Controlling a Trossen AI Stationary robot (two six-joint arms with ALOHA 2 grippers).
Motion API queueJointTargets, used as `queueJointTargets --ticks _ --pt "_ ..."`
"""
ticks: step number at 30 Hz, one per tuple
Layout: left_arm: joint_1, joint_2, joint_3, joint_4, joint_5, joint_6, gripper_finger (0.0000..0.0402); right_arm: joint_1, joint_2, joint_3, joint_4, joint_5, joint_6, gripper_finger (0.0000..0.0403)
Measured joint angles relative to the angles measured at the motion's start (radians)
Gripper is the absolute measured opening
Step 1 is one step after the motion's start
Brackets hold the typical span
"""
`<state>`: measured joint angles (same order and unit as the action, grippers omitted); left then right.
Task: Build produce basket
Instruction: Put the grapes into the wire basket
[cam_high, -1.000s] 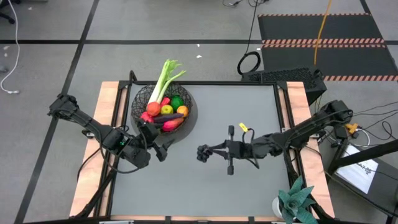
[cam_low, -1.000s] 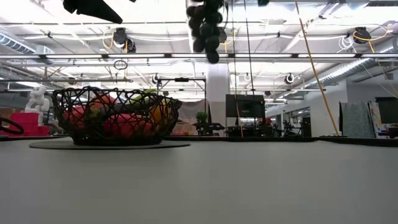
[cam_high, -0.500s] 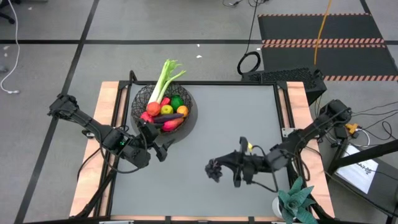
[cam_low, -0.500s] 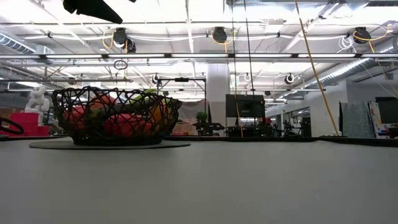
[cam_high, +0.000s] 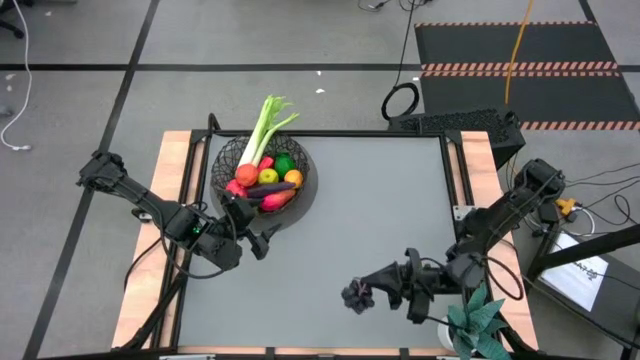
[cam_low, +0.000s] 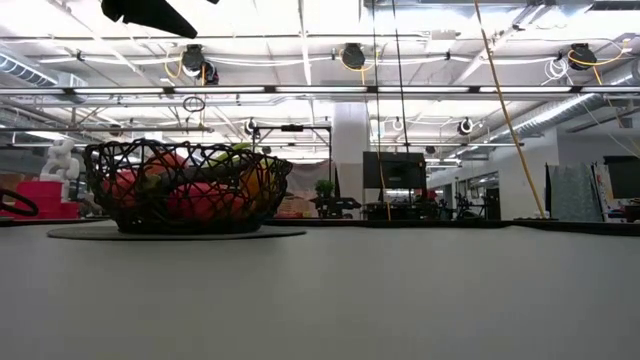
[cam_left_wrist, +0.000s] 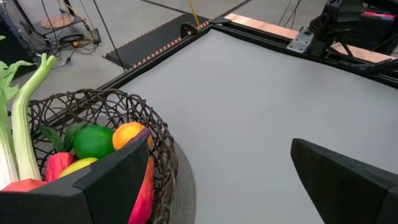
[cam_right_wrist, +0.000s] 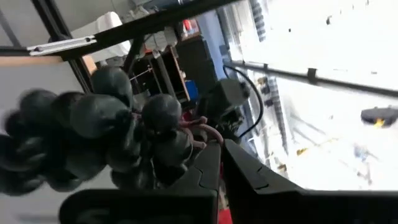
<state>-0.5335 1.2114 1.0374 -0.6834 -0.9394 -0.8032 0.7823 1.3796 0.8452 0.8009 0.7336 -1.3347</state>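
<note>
Currently right gripper (cam_high: 362, 296) fingers clench grapes (cam_high: 355, 297) above the desk (cam_high: 380, 200). Left gripper (cam_high: 262, 240) fingers released, beside basket (cam_high: 228, 158).

You see a black wire basket (cam_high: 257, 170) with a white and green leek (cam_high: 262, 128), a green lime (cam_high: 284, 165), an orange (cam_high: 293, 178) and red fruit. The grapes (cam_high: 356, 295) look dark purple.
</note>
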Motion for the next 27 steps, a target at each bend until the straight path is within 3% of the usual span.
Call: queueJointTargets --ticks 7,19,27 --pt "0.0 0.0 0.0 0.0 0.0 0.0 0.039 0.032 0.0 0.0 0.003 -0.001 -0.095 0.0002" --pt "0.0 0.0 0.0 0.0 0.0 -0.001 0.039 0.033 0.0 0.0 0.012 -0.001 -0.091 0.0002" --pt "0.0 0.0 0.0 0.001 0.0 -0.003 0.039 0.001 0.0 0.0 0.104 0.009 0.172 0.0002"
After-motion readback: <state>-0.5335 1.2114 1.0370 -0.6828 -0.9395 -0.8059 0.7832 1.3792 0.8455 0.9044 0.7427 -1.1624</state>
